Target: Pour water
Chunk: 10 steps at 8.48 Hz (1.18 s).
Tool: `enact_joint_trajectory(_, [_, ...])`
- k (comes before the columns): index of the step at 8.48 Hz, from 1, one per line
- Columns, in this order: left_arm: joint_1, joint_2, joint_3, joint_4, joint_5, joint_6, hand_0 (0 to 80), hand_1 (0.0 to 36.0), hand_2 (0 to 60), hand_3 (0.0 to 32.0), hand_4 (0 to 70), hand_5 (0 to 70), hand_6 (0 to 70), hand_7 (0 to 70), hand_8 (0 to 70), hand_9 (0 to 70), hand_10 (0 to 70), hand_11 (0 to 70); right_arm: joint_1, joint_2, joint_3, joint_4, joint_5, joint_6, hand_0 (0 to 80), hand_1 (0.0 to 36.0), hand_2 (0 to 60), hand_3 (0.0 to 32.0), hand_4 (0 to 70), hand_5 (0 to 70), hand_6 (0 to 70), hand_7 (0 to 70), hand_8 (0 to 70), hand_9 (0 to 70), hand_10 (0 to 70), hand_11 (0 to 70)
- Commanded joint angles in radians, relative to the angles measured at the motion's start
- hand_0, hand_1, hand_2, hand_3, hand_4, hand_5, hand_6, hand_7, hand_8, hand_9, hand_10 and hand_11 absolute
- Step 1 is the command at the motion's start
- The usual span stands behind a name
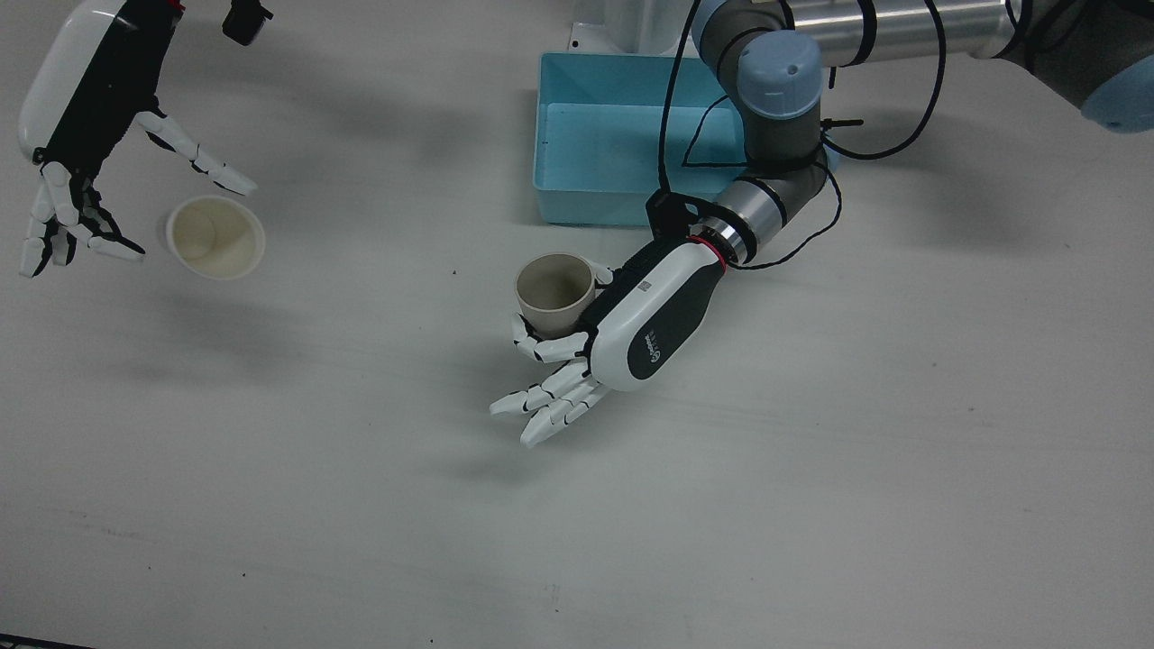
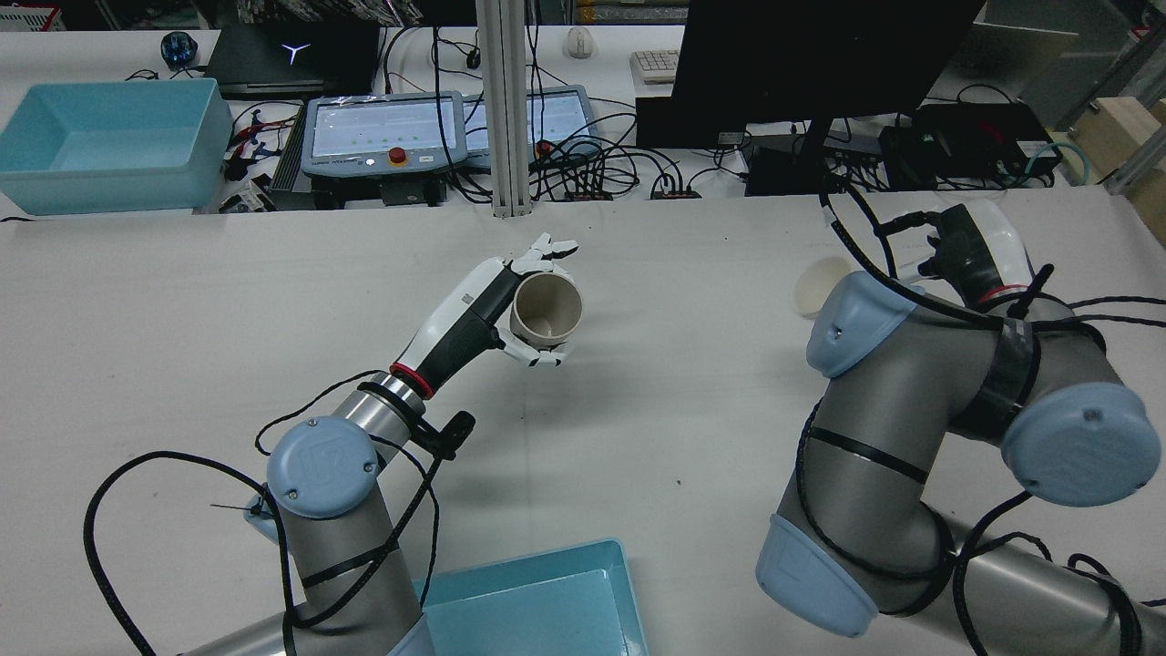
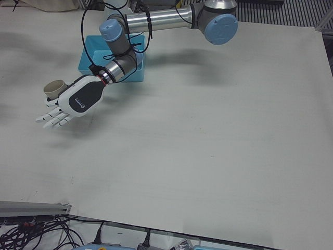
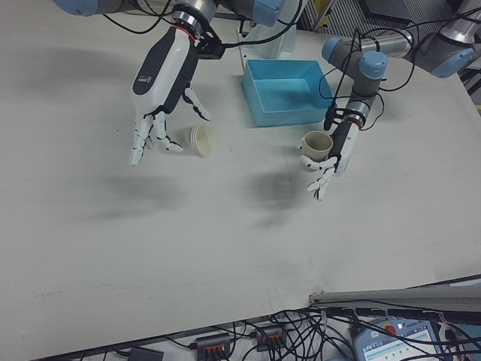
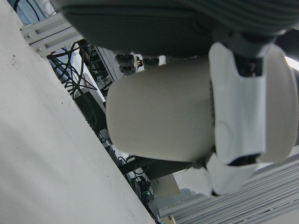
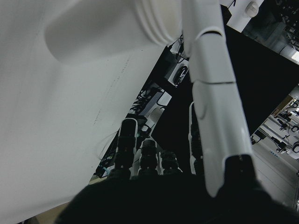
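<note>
Two paper cups were on the scene, one held and one in the air above the white table [image 1: 811, 469]. The left hand [image 1: 631, 329] had the beige cup [image 1: 554, 294] in its grasp, between the thumb and some curled fingers, while the other fingers [image 1: 550, 404] pointed out straight below the cup and did not touch it. This cup was lifted above the table, near the middle of it, with its mouth upward and a little tilted; in the rear view its inside [image 2: 545, 312] looked empty, though I cannot tell for sure. In the left hand view the cup wall [image 5: 161, 112] filled most of the picture, and a white finger [image 5: 236, 102] lay across it.

The white cup [image 1: 216, 237] was in the air above the table in front of the right arm, well apart from the beige cup. The right hand [image 1: 86, 135] hung just beside it with fingers spread apart and held nothing; the thumb [image 1: 194, 155] reached over near the rim, and I cannot tell if it touched. In the right-front view this hand [image 4: 154, 113] pointed its fingers down next to the cup [image 4: 200, 140].

One blue tray [image 1: 577, 180] sat on the table near the left arm's base, behind the beige cup. Another blue bin [image 2: 100, 146] stood on the far desk in the rear view, beside some monitors [image 2: 383, 132] and cables.
</note>
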Motion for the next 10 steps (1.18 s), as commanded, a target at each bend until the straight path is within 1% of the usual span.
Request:
enact_joint_trajectory(1, [-0.113, 0.032, -0.059, 0.037, 0.12, -0.039, 59.7, 36.0, 60.0, 0.0, 51.9, 70.0, 14.5, 13.7, 5.6, 2.8, 4.4, 8.5, -0.023, -0.057, -0.018, 0.23, 0.054, -0.006, 77.5, 25.8, 0.0, 0.0, 18.8, 36.4, 8.4, 9.4, 11.7, 12.5, 16.8, 27.2])
enact_joint_trajectory(2, [-0.116, 0.068, -0.103, 0.05, 0.121, -0.039, 60.3, 36.0, 60.0, 0.0, 50.7, 70.0, 13.8, 13.2, 5.7, 2.8, 4.4, 8.4, -0.059, -0.207, 0.026, 0.479, 0.121, -0.012, 78.8, 25.9, 0.0, 0.0, 22.2, 37.5, 9.7, 10.6, 12.2, 12.9, 16.5, 26.7])
enact_joint_trajectory(3, [-0.121, 0.092, -0.125, 0.051, 0.121, -0.041, 60.0, 36.0, 60.0, 0.0, 50.4, 70.0, 13.6, 13.0, 5.6, 2.8, 4.4, 8.4, -0.098, -0.36, 0.06, 0.692, 0.157, -0.014, 79.3, 25.6, 0.0, 0.0, 26.7, 39.1, 11.5, 12.6, 12.8, 13.5, 15.9, 25.8])
enact_joint_trajectory(4, [-0.136, 0.127, -0.133, 0.051, 0.122, -0.085, 60.0, 36.0, 60.0, 0.0, 50.0, 70.0, 13.4, 12.8, 5.5, 2.7, 4.3, 8.4, -0.126, -0.526, 0.116, 0.875, 0.159, -0.014, 79.7, 25.4, 0.0, 0.0, 30.3, 40.4, 12.3, 13.3, 12.5, 12.8, 14.8, 24.0])
enact_joint_trajectory(5, [-0.156, 0.174, -0.137, 0.048, 0.122, -0.12, 59.9, 36.0, 60.0, 0.0, 49.5, 70.0, 13.2, 12.6, 5.5, 2.7, 4.4, 8.4, -0.118, -0.643, 0.167, 0.993, 0.157, -0.012, 72.4, 23.2, 0.0, 0.0, 22.2, 36.8, 9.8, 11.0, 11.7, 12.1, 15.2, 24.6])
enact_joint_trajectory(6, [-0.173, 0.205, -0.134, 0.027, 0.122, -0.127, 59.9, 36.0, 60.0, 0.0, 49.0, 70.0, 13.0, 12.4, 5.4, 2.5, 4.4, 8.4, -0.079, -0.715, 0.198, 1.048, 0.154, -0.012, 70.8, 22.2, 0.0, 0.0, 18.2, 34.9, 8.1, 9.9, 11.7, 12.2, 15.0, 24.4])
enact_joint_trajectory(7, [-0.193, 0.258, -0.127, -0.011, 0.151, -0.136, 59.7, 35.6, 60.0, 0.0, 48.2, 70.0, 12.6, 12.0, 5.2, 2.3, 4.3, 8.3, -0.055, -0.792, 0.192, 1.167, 0.145, -0.012, 72.2, 22.4, 0.0, 0.0, 20.8, 35.8, 8.5, 10.1, 11.5, 11.8, 14.5, 23.6])
enact_joint_trajectory(8, [-0.223, 0.343, -0.127, -0.074, 0.157, -0.178, 59.6, 35.6, 60.0, 0.0, 48.8, 70.0, 13.1, 12.3, 5.4, 2.4, 4.4, 8.4, -0.055, -0.849, 0.142, 1.33, 0.142, -0.023, 70.0, 22.0, 0.0, 0.0, 22.7, 36.2, 9.0, 9.9, 11.2, 11.4, 15.6, 25.1])
enact_joint_trajectory(9, [-0.259, 0.436, -0.128, -0.12, 0.157, -0.227, 59.4, 35.3, 60.0, 0.0, 48.5, 70.0, 13.1, 12.4, 5.5, 2.6, 4.5, 8.6, -0.055, -0.857, 0.068, 1.462, 0.139, -0.023, 67.3, 21.3, 0.0, 0.0, 24.9, 36.6, 9.7, 10.2, 11.4, 12.0, 16.9, 26.9])
enact_joint_trajectory(10, [-0.305, 0.514, -0.125, -0.183, 0.159, -0.24, 59.6, 35.3, 60.0, 0.0, 48.1, 70.0, 12.9, 12.3, 5.5, 2.5, 4.4, 8.4, -0.055, -0.863, 0.005, 1.553, 0.087, -0.024, 66.4, 20.8, 0.0, 0.0, 29.6, 37.7, 10.6, 11.6, 12.1, 12.9, 17.3, 27.3])
